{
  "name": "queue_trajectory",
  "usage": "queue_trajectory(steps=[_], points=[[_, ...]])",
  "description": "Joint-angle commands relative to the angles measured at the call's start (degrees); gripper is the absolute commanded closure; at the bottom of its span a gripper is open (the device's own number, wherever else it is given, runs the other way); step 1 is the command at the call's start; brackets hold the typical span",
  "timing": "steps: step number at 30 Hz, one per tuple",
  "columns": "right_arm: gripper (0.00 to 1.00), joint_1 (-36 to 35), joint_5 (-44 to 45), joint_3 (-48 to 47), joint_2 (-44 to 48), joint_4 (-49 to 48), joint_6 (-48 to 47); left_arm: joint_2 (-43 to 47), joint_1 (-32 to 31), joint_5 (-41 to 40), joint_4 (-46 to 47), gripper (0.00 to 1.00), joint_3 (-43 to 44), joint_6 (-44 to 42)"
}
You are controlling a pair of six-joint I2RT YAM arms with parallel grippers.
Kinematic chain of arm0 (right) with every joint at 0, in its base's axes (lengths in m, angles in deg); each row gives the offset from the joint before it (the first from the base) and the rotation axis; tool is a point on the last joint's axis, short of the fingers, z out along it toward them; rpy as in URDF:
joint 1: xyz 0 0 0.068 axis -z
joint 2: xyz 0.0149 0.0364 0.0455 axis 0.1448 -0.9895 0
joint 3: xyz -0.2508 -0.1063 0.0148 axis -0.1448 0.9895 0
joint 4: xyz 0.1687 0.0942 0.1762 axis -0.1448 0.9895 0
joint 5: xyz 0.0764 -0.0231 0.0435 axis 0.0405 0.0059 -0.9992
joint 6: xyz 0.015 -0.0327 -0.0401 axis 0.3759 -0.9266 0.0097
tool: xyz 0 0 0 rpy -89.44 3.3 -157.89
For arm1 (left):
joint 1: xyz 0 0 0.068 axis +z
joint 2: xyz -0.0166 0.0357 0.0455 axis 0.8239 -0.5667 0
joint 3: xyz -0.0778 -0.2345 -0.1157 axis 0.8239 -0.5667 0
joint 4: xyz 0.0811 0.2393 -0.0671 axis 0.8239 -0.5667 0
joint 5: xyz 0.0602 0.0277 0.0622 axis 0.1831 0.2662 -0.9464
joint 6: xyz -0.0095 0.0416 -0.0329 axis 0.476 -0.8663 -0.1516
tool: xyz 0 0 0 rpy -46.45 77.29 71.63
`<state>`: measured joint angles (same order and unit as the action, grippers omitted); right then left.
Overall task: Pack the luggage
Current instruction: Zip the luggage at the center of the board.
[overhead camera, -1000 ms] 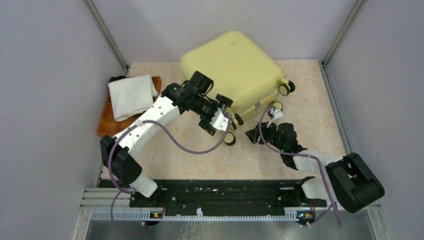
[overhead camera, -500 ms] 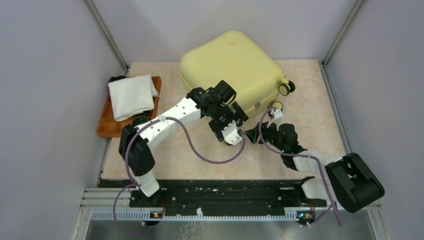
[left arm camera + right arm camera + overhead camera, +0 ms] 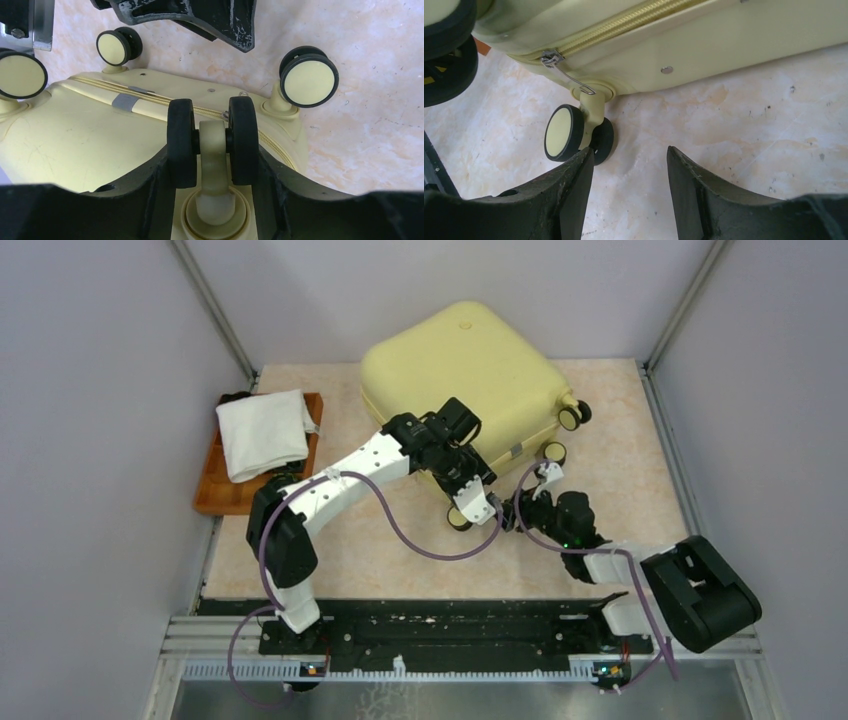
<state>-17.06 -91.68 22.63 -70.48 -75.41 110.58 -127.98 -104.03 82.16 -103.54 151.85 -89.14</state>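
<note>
The pale yellow luggage (image 3: 470,375) lies closed and flat at the back of the table, its wheels toward the arms. My left gripper (image 3: 472,502) is at its near corner. In the left wrist view the left gripper (image 3: 212,156) is shut on one twin wheel (image 3: 212,140), with a finger pressed against each black tyre. My right gripper (image 3: 520,508) hovers just right of that corner. In the right wrist view the right gripper (image 3: 629,150) is open over bare tabletop, below the zipper pull (image 3: 566,75) and beside another wheel (image 3: 564,132).
A brown wooden tray (image 3: 212,492) at the left edge carries a folded white towel (image 3: 262,430). Grey walls enclose the table on three sides. The right gripper's fingers (image 3: 200,20) show at the top of the left wrist view, close to the left gripper.
My left arm swung right and down from the luggage's side to its near corner wheel, and its jaws closed on that wheel. The right gripper edged slightly toward the luggage.
</note>
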Motion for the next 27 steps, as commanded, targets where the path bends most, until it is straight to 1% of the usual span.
queue_trajectory(steps=[1, 3, 7, 12, 14, 17, 22, 27], points=[[0.45, -0.4, -3.2, -1.0, -2.5, -8.9, -2.6, 0.5, -0.7, 3.1, 4.0, 0.64, 3.8, 2.4], [0.47, -0.5, -3.9, -1.5, -4.8, -13.3, -2.6, 1.0, -0.9, 3.3, 4.0, 0.66, 3.4, 3.7], [0.49, -0.5, -4.7, -1.3, -10.4, -25.6, -1.9, 2.6, -0.9, 3.3, 6.6, 0.81, 2.5, 6.9], [0.51, -0.8, -6.4, -3.0, -17.8, -35.4, 1.4, 4.5, -0.9, 4.0, 9.5, 0.92, 2.0, 10.1], [0.51, -1.4, -6.3, -3.5, -19.4, -37.4, 1.9, 5.2, -0.9, 4.1, 10.3, 0.96, 1.7, 11.2], [0.5, -2.2, -5.6, -4.0, -20.3, -38.4, 1.1, 5.9, -0.9, 4.0, 11.1, 1.0, 1.0, 12.9], [0.49, -2.3, -6.1, -5.9, -22.4, -38.8, 1.0, 6.8, -0.9, 3.9, 12.8, 1.0, 0.0, 15.2], [0.53, -2.3, -6.4, -6.5, -26.8, -43.5, 3.4, 8.1, -0.8, 3.1, 15.8, 1.0, -1.0, 16.7]])
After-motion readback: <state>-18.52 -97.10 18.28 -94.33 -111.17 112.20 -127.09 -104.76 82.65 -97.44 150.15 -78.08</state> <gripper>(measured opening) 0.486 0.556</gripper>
